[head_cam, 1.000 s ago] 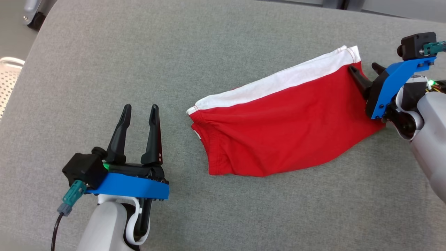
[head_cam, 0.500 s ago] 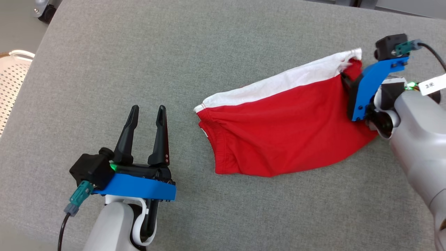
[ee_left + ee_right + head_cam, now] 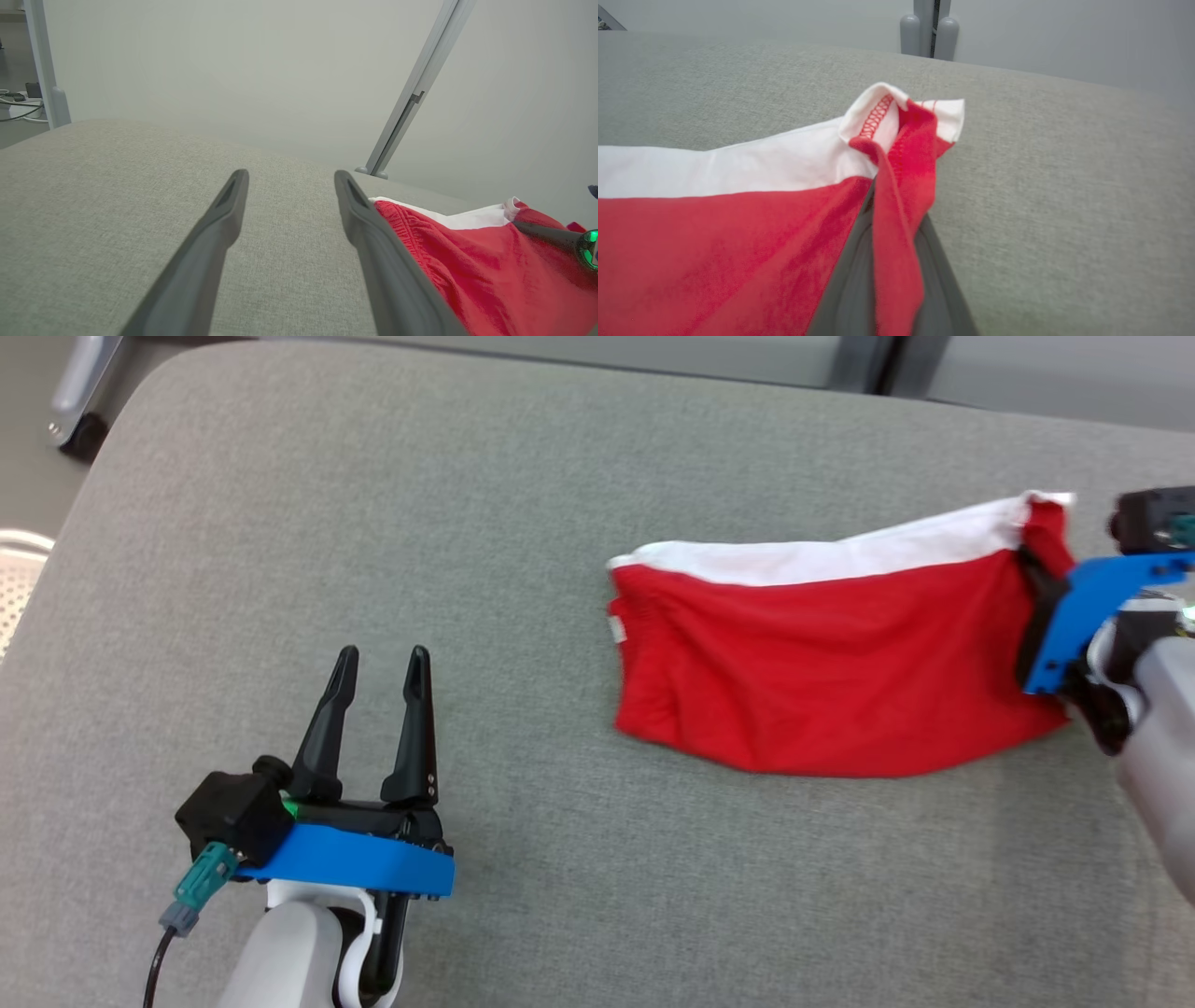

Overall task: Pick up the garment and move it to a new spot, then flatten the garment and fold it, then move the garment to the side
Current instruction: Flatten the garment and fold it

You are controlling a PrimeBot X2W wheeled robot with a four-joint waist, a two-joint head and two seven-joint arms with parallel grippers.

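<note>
Right gripper [image 3: 896, 219] is clamped, both fingers pinching a bunched corner of the red-and-white shorts [image 3: 822, 672]. The rest of the shorts lies spread on the grey cushion [image 3: 420, 504], out past those fingertips. Left gripper [image 3: 378, 658] has its fingers spread and empty, with the shorts off beyond its right finger.

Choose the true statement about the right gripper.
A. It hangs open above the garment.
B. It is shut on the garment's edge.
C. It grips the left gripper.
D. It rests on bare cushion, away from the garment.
B: in the right wrist view, the right gripper is pinched closed with the red hem of the garment caught between its jaws.
</note>
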